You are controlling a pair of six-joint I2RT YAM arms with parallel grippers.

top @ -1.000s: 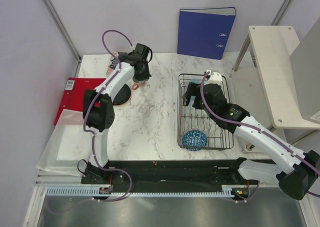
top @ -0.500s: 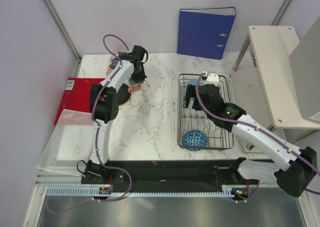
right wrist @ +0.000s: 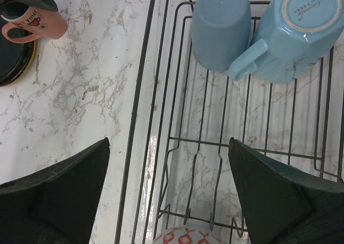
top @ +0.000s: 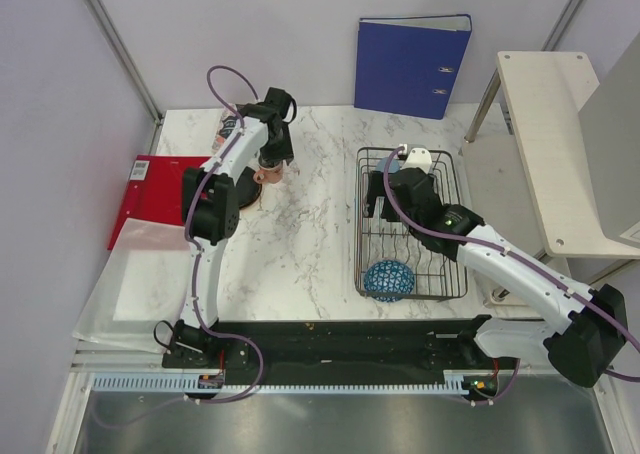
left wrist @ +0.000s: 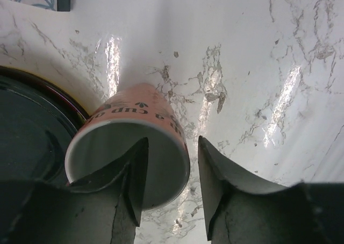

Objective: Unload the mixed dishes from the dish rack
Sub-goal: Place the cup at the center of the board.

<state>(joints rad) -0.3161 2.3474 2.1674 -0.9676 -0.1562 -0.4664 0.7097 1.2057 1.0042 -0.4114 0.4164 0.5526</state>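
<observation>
From above, I'm placing the salmon cup [top: 268,174] beside the black dish [top: 240,189]. Left wrist: my left end effector [left wrist: 167,186] is releasing its rim. Right wrist: my right end effector [right wrist: 169,193], spread, is hovering over the dish rack [right wrist: 141,112]; blue mugs [right wrist: 221,26] ahead are next.

Left claw [left wrist: 171,185] is opening, arm extended far; right claw [right wrist: 166,187] spread wide.

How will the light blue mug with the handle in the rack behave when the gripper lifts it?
The handled mug looks glazed and rigid, so probably slippery and breakable. It sits base-up against the other mug in the rack, so lifting may nudge that one. Its handle likely makes it swing off-centre.
</observation>
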